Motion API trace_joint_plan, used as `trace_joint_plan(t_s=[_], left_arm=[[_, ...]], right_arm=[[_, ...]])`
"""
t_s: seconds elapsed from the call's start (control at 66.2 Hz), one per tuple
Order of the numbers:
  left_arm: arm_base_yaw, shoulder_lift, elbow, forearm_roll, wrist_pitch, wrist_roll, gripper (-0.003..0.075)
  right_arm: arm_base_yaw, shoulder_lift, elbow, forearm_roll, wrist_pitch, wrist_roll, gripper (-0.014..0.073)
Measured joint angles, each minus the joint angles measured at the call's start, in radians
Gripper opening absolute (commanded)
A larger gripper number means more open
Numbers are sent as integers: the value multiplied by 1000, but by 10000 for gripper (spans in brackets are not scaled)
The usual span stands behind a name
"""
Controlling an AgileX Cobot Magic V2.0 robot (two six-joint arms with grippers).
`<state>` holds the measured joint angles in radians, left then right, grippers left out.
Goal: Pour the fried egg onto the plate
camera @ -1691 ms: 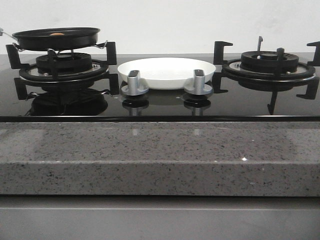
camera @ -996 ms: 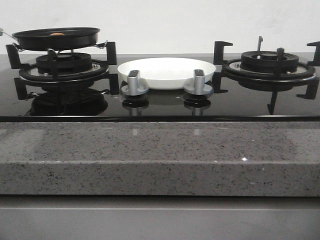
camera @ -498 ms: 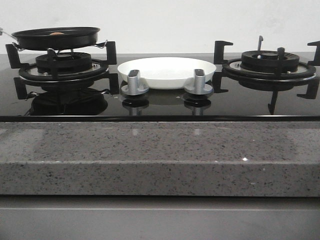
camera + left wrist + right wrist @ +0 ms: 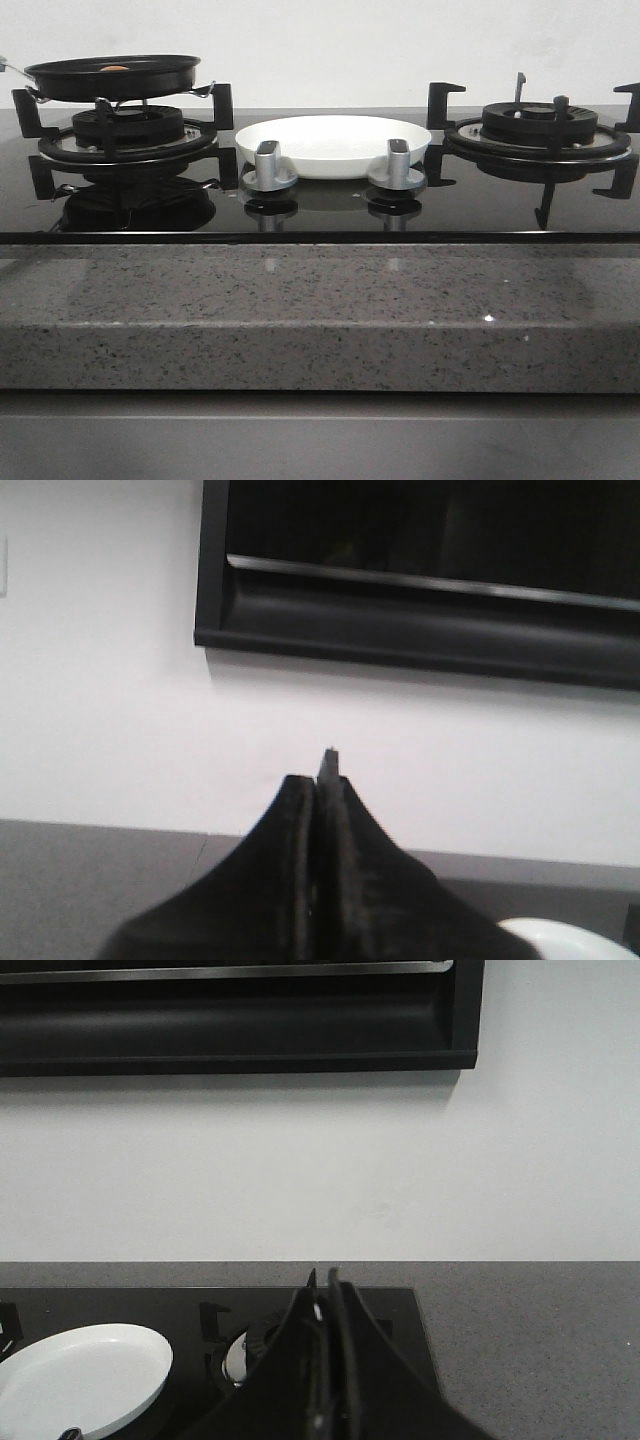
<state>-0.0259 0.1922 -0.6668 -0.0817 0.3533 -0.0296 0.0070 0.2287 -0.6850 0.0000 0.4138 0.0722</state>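
The fried egg (image 4: 114,68) shows only as an orange spot in the black frying pan (image 4: 112,77) on the left burner. The white plate (image 4: 333,143) sits on the hob's middle, behind two knobs. Neither gripper shows in the front view. My left gripper (image 4: 320,780) is shut with nothing in it, raised and facing the wall; a sliver of the plate (image 4: 572,940) shows beside it. My right gripper (image 4: 325,1282) is shut and empty above the right burner (image 4: 262,1348), with the plate (image 4: 80,1375) off to one side.
Two silver knobs (image 4: 269,165) (image 4: 398,162) stand in front of the plate. The right burner's black grate (image 4: 540,125) holds nothing. A grey speckled counter edge (image 4: 320,310) runs along the front. A dark hood (image 4: 420,570) hangs on the white wall.
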Motion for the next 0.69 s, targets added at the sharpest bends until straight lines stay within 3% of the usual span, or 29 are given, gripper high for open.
trace_joint_plan(t_s=[0.302,0.694], left_arm=[[0,206,-73,9,207,0,-20],[0,291,-73,9,221,0,-20]], right_arm=[[0,157,-73,0,122,0,-68],[0,175,-45,0,133,0,-68]])
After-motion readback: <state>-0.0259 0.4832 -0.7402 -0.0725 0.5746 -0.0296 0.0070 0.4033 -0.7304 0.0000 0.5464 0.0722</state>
